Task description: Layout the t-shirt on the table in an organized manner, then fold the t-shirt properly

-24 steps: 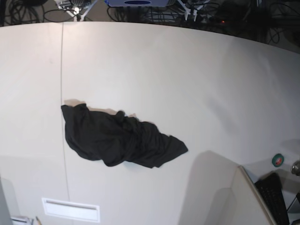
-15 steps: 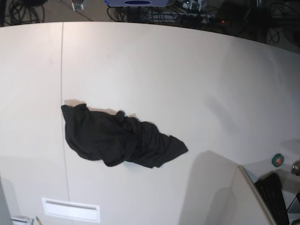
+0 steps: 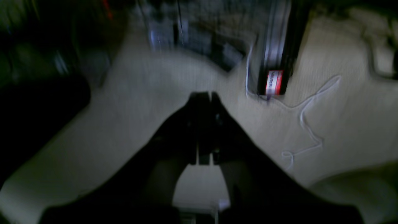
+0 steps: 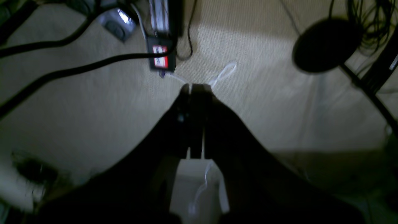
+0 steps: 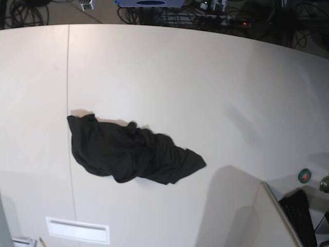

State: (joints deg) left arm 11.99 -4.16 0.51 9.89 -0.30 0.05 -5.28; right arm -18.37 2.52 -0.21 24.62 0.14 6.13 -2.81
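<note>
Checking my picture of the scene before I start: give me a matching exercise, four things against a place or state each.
Things:
1. t-shirt
2. left claw
3. green-and-red round object
4. dark seam line

Places or states:
A. runs down the left part of the table
B. shut, holding nothing, over the floor
C. lies crumpled in a heap on the table, untouched
D. sits on the table, at its right side

Pairs: 1-C, 2-B, 3-D, 4-A.
The right claw is likewise shut and holds nothing.
</note>
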